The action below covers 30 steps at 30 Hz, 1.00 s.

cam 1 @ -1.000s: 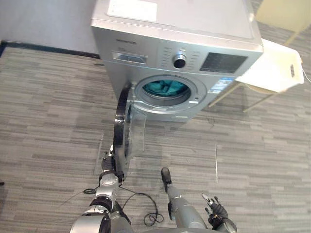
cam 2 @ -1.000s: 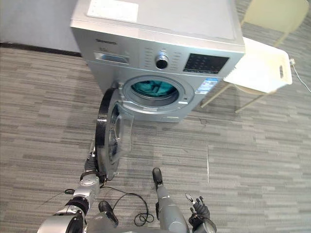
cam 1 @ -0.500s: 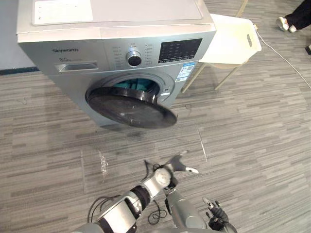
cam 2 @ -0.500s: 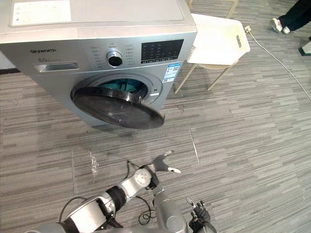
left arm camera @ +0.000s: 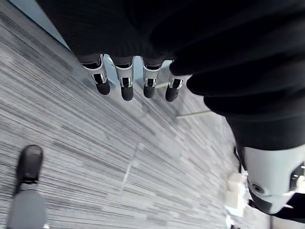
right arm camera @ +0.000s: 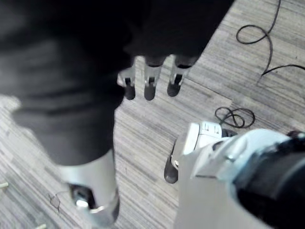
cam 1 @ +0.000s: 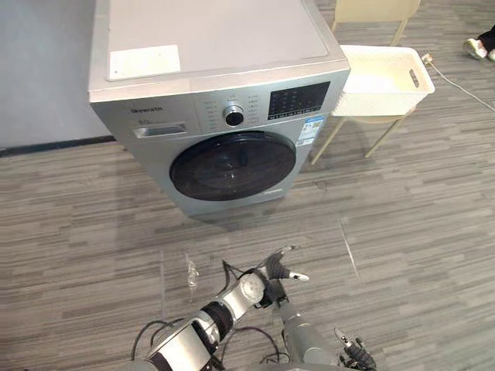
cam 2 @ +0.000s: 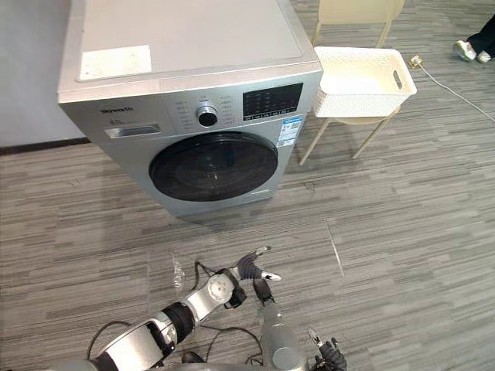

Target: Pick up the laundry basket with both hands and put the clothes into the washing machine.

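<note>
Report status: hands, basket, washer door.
Left hand open, low before the washer; right hand open, low. Its door shut. Laundry basket on the chair, apparently empty. Person's shoe far right.

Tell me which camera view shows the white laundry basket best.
The right eye view: the laundry basket sits whole on the chair beside the washing machine. The left eye view shows it too, closer to the picture's edge. The wrist views face the floor.

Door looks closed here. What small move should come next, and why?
Probably draw the left hand back to rest. The washing machine door is shut, the laundry basket sits on the chair looking empty, and both it and the right hand are open, holding nothing.
</note>
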{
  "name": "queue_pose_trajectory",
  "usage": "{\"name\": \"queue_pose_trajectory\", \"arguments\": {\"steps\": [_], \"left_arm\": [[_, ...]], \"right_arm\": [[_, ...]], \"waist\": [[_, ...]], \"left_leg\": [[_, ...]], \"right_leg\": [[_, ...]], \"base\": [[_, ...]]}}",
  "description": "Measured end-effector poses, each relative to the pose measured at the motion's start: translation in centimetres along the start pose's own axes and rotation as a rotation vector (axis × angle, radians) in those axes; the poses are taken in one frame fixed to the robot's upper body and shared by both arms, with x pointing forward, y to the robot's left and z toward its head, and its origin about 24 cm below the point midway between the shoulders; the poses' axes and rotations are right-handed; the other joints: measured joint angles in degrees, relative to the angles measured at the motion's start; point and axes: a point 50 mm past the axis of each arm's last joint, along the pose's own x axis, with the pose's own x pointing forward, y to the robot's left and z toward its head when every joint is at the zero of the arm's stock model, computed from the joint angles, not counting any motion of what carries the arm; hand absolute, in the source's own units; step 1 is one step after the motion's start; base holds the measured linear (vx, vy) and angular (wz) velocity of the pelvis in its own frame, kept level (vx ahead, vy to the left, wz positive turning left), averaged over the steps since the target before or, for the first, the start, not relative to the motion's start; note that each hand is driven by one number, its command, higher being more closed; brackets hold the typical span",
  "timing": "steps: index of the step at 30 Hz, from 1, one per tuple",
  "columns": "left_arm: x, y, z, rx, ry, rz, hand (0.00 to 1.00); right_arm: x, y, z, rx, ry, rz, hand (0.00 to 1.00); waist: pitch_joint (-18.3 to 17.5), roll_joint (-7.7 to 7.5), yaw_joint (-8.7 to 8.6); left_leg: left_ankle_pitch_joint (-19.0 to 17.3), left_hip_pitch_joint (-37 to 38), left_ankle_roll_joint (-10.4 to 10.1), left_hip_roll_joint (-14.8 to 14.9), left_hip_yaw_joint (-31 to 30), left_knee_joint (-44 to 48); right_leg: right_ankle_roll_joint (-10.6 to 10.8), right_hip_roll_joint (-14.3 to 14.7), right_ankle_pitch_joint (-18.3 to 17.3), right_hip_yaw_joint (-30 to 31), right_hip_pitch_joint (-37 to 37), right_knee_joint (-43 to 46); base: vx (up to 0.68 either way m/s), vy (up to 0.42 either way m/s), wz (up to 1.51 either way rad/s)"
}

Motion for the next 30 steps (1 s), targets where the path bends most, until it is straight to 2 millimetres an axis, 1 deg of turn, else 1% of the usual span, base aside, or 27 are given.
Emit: {"name": "queue_pose_trajectory", "arguments": {"steps": [1,2,3,4,5,6,8,9,10,11,13,15,17,18,21,23,24,25,26,27,28,29,30], "left_arm": [[-0.2,0.2,-0.8,-0.019,0.027,0.011,0.00],[-1.0,0.4,-3.0,-0.073,0.101,0.040,0.00],[-1.3,0.6,-3.9,-0.099,0.133,0.055,0.00],[-2.2,1.0,-6.1,-0.149,0.212,0.088,0.00],[-2.7,1.1,-7.0,-0.179,0.250,0.104,0.00],[-3.3,1.2,-8.2,-0.215,0.297,0.123,0.00],[-5.3,1.0,-11.4,-0.308,0.424,0.172,0.00],[-5.8,1.0,-12.1,-0.339,0.452,0.186,0.00],[-7.2,0.6,-13.9,-0.414,0.523,0.203,0.00],[-7.7,0.6,-14.5,-0.438,0.550,0.215,0.00],[-9.7,-0.2,-16.6,-0.508,0.639,0.247,0.00],[-10.5,-0.7,-17.3,-0.544,0.670,0.255,0.00],[-11.4,-1.2,-18.1,-0.584,0.700,0.258,0.00],[-11.7,-1.3,-18.3,-0.593,0.707,0.263,0.00],[-12.9,-2.0,-19.2,-0.663,0.744,0.297,0.00],[-13.3,-2.1,-19.5,-0.706,0.755,0.325,0.00],[-13.7,-2.2,-19.8,-0.762,0.765,0.363,0.00],[-13.7,-2.2,-19.8,-0.776,0.764,0.375,0.00],[-13.8,-2.2,-19.8,-0.817,0.757,0.404,0.00],[-13.8,-2.1,-19.8,-0.879,0.748,0.446,0.00],[-13.4,-1.8,-19.4,-0.916,0.724,0.473,0.00],[-12.9,-1.6,-19.0,-0.948,0.693,0.497,0.00],[-12.7,-1.5,-18.8,-0.963,0.680,0.503,0.00]], "right_arm": [[0.0,-0.1,0.0,-0.003,0.001,-0.002,0.00],[0.1,-0.2,0.0,-0.011,0.009,-0.008,0.00],[0.1,-0.3,0.0,-0.016,0.012,-0.012,0.00],[0.1,-0.5,0.0,-0.035,0.018,-0.016,0.00],[0.2,-0.6,0.0,-0.040,0.023,-0.020,0.00],[0.1,-0.9,-0.1,-0.051,0.034,-0.028,0.00],[0.3,-1.5,-0.2,-0.104,0.075,-0.048,0.00],[0.3,-1.7,-0.4,-0.123,0.090,-0.054,0.00],[0.3,-2.3,-0.4,-0.183,0.119,-0.068,0.00],[0.3,-2.6,-0.4,-0.217,0.131,-0.073,0.00],[0.1,-3.9,-0.5,-0.265,0.170,-0.116,0.00],[-0.1,-5.1,-0.6,-0.245,0.192,-0.157,0.00],[-0.2,-5.9,-0.3,-0.227,0.196,-0.189,0.00],[-0.3,-6.1,-0.4,-0.211,0.201,-0.200,0.00],[-0.3,-6.2,-0.1,-0.167,0.185,-0.197,0.00],[-0.4,-6.5,-0.2,-0.150,0.185,-0.207,0.00],[-0.4,-6.5,-0.2,-0.149,0.186,-0.208,0.00],[-0.4,-6.5,-0.2,-0.149,0.184,-0.207,0.00],[-0.4,-6.5,-0.1,-0.149,0.184,-0.206,0.00],[-0.4,-6.5,-0.2,-0.147,0.184,-0.207,0.00],[-0.4,-6.5,-0.1,-0.144,0.181,-0.209,0.00],[-0.3,-6.6,0.3,-0.144,0.169,-0.211,0.00],[-0.2,-6.6,0.6,-0.145,0.155,-0.212,0.00]], "waist": [[-0.28,0.09,0.29],[-1.01,0.11,1.27],[-1.22,0.15,1.44],[-1.75,0.33,2.02],[-1.93,0.39,2.65],[-2.02,0.39,2.86],[-2.54,0.70,2.90],[-2.88,0.63,3.17],[-3.59,0.80,4.35],[-3.58,0.82,4.47],[-4.29,1.54,5.23],[-4.96,1.95,5.83],[-4.94,2.57,5.78],[-5.12,2.57,5.80],[-5.57,1.94,5.93],[-5.80,1.53,5.96],[-5.98,1.05,5.93],[-5.99,0.98,5.92],[-5.84,0.89,5.92],[-5.48,0.64,6.04],[-4.86,0.38,5.98],[-4.18,-0.25,6.19],[-3.82,-1.52,6.61]], "left_leg": [[0.11,0.01,0.14,-0.12,-0.06,-0.18],[0.66,0.39,0.34,-0.79,-0.29,-1.23],[0.82,0.60,0.33,-0.97,-0.34,-1.66],[0.97,0.82,0.37,-1.11,-0.46,-2.05],[1.05,1.12,0.36,-1.20,-0.56,-2.26],[1.51,1.75,0.38,-1.50,-0.73,-2.90],[2.36,2.83,0.60,-2.41,-1.77,-4.81],[2.49,3.07,0.66,-2.75,-1.76,-5.24],[2.56,3.64,0.75,-3.03,-1.82,-5.69],[2.56,4.14,0.75,-3.13,-1.87,-5.72],[2.54,5.21,0.77,-3.65,-3.13,-5.83],[2.37,5.51,0.99,-3.83,-3.62,-5.79],[2.36,6.16,1.03,-3.93,-5.71,-5.77],[2.36,6.53,1.03,-3.94,-6.33,-5.78],[2.36,8.09,1.03,-3.70,-7.84,-5.93],[2.31,8.82,0.96,-3.25,-7.91,-5.68],[1.81,9.09,0.75,-2.58,-8.20,-4.69],[1.52,9.02,0.42,-2.03,-8.49,-3.88],[0.86,8.67,0.04,-0.79,-9.22,-1.55],[0.11,6.44,1.26,1.23,-9.41,4.73],[0.76,3.78,3.04,3.29,-9.48,11.43],[2.96,0.34,5.90,4.30,-12.03,17.91],[3.46,-1.06,5.56,4.17,-14.10,20.41]], "right_leg": [[0.00,-0.11,0.00,-0.07,0.02,0.00],[0.00,-0.34,0.00,-0.05,0.04,0.00],[0.00,-0.43,0.00,-0.09,0.12,0.00],[0.02,-0.50,-0.02,-0.31,0.30,0.00],[0.03,-0.48,-0.03,-0.30,0.46,0.00],[-0.01,-0.53,-0.10,-0.32,0.88,0.00],[-0.12,-1.20,-0.60,-1.93,2.22,0.00],[-0.12,-1.31,-0.61,-1.88,2.26,0.00],[-0.09,-1.55,-0.65,-1.81,2.57,0.00],[-0.22,-1.67,-0.84,-1.84,3.07,0.00],[-0.11,-2.30,-1.57,-3.07,4.96,0.00],[-0.24,-2.34,-2.31,-3.46,5.28,0.74],[-0.49,-2.46,-5.57,-5.28,5.07,5.66],[-0.51,-2.48,-6.95,-6.10,5.10,7.65],[-0.72,-2.40,-10.87,-7.42,5.03,13.44],[-1.08,-2.25,-13.28,-7.97,4.51,17.15],[-1.54,-1.96,-16.12,-8.53,3.49,21.48],[-1.90,-1.74,-17.31,-8.99,3.18,23.16],[-2.70,-1.18,-19.17,-9.72,3.20,24.90],[-3.08,-0.65,-21.12,-11.12,3.68,26.59],[-3.59,-0.49,-22.06,-12.15,4.28,27.69],[-4.69,-0.80,-23.00,-12.81,4.73,29.07],[-5.07,-1.23,-23.43,-12.78,5.24,29.42]], "base": [[-0.10,-0.069,0.15],[-0.07,-0.054,0.05],[-0.08,-0.081,0.05],[-0.06,-0.067,0.03],[-0.05,-0.066,0.00],[-0.03,-0.051,0.12],[-0.04,-0.063,0.29],[-0.05,-0.051,0.12],[-0.04,-0.031,-0.03],[-0.03,-0.020,0.07],[-0.03,-0.007,0.24],[-0.02,-0.013,0.21],[-0.02,-0.001,0.44],[-0.01,0.015,0.50],[0.00,0.013,0.29],[0.02,-0.020,0.21],[0.03,-0.055,0.19],[0.04,-0.114,0.23],[0.04,-0.132,0.33],[0.04,-0.157,0.48],[0.04,-0.188,0.56],[0.03,-0.175,0.47],[0.04,-0.147,0.32]]}}
